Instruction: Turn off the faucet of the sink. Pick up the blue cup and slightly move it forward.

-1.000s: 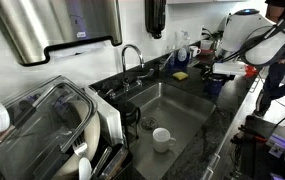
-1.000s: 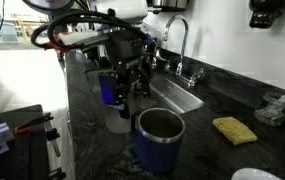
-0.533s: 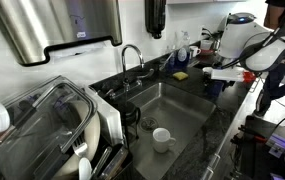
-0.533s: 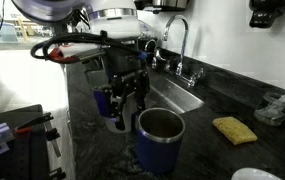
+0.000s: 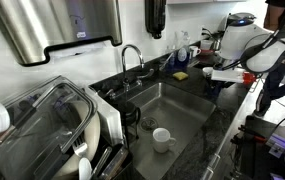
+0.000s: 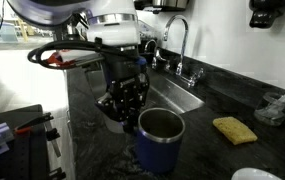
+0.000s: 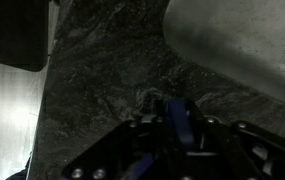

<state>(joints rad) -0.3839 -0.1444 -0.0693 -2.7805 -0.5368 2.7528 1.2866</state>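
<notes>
The pincer is closing on the cup by its blue wall, at lower centre of the wrist view. Both are sitting low over the dark surface, beside the sink.

In the wrist view we see the blue cup only as a dim blue strip between the gripper's dark fingers, cut off by the lower edge. We cannot tell whether they press it. Beyond the fingertips, a pale grey shape is the sink, blurred and cropped.
</notes>
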